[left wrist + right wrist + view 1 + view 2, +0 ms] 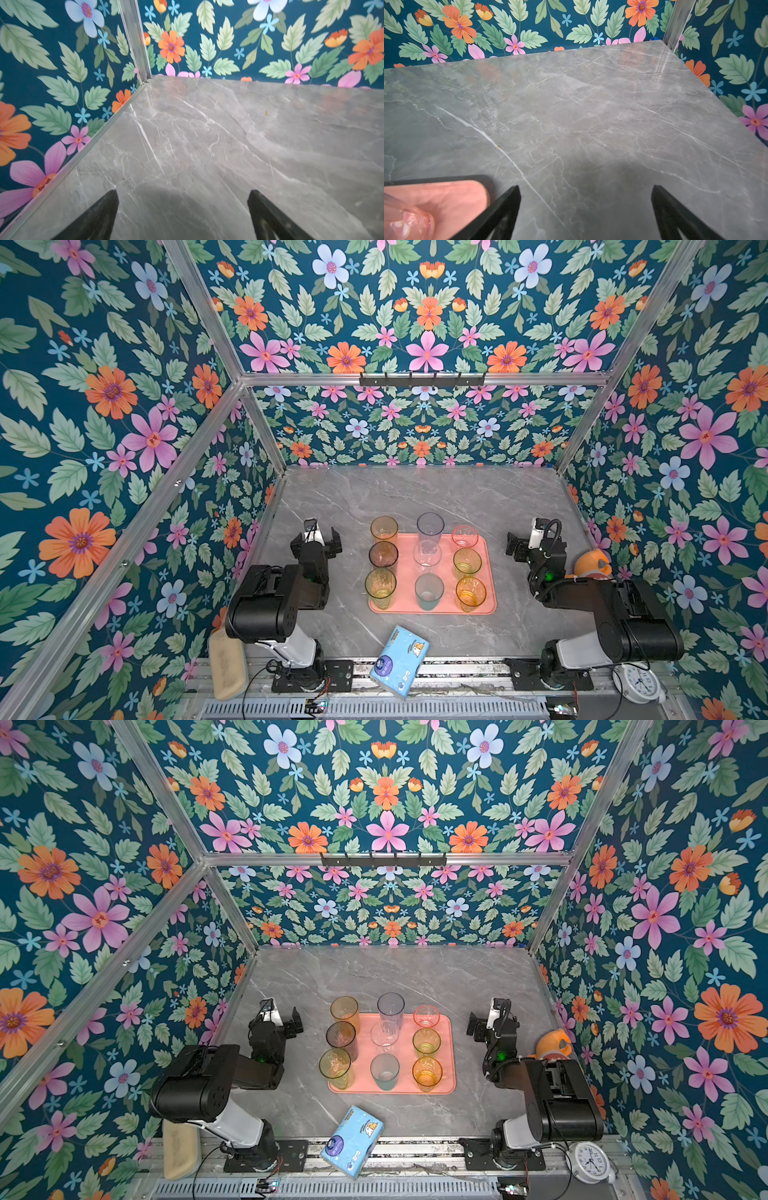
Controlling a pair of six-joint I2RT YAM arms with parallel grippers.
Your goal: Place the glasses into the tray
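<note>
Seen from above, a grey marble table (pixel 415 497) sits inside a booth with floral walls. A salmon-pink tray (pixel 445 572) lies at the lower centre of both top views. Nine translucent glasses (pixel 429 591) stand upright on it in three rows of three. Tall amber, brown and yellow ones are down the left side. The middle column is grey, clear and teal, and the right side has short pink, green and amber ones.

The left gripper (pixel 316 542) is to the left of the tray, level with its far end and apart from it. Its jaws are spread wide and hold nothing. In the left wrist view, the left gripper (pixel 183 192) shows two black fingertips (pixel 108 205) far apart at the bottom edge, with only bare marble between them.

The right gripper (pixel 534 549) is to the right of the tray, also clear of it, empty and spread wide. In the right wrist view, the right gripper (pixel 586 188) again frames bare table. A corner of the tray (pixel 456 197) and the pink glass (pixel 409 222) sit at the lower left, just beside one fingertip (pixel 508 199). That fingertip does not touch the tray.

A blue tissue pack (pixel 399 659) lies at the table's near edge, below the tray.
</note>
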